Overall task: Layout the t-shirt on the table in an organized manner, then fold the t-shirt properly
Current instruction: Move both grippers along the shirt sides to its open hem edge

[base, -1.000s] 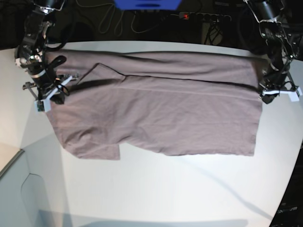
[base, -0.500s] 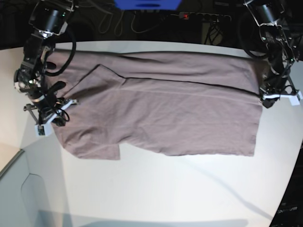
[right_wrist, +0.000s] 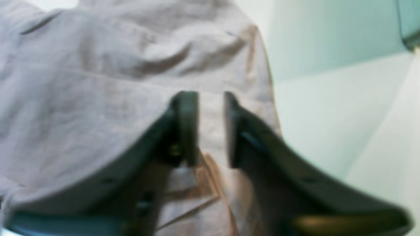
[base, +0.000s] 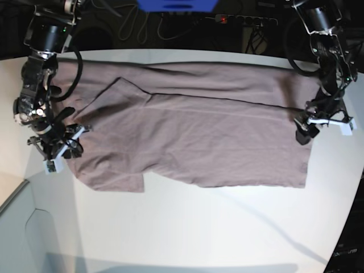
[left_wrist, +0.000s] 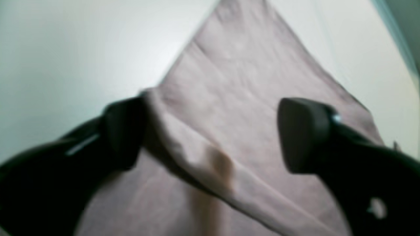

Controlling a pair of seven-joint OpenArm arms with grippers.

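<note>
The mauve-grey t-shirt (base: pixel 193 131) lies flat across the white table (base: pixel 199 227), its far part folded over toward the front, with a sleeve at the front left. My left gripper (base: pixel 325 124) is at the shirt's right edge. In the left wrist view it (left_wrist: pixel 210 134) stands wide open, and a fold of the t-shirt (left_wrist: pixel 229 108) rests against one finger (left_wrist: pixel 124 131). My right gripper (base: pixel 63 149) is at the shirt's left edge. The right wrist view shows it (right_wrist: pixel 211 127) with a narrow gap between its fingers, over the t-shirt (right_wrist: pixel 98 98).
Behind the table's curved far edge lie dark cables, a power strip (base: pixel 239 20) with a red light and a blue object (base: pixel 176 4). A lower panel edge (base: pixel 14 196) runs off the table's front left. Bare tabletop spreads in front of the shirt.
Both grippers have gone from shut to open. The right gripper slid toward the front along the shirt's left edge. The left one shifted slightly inward at the right edge.
</note>
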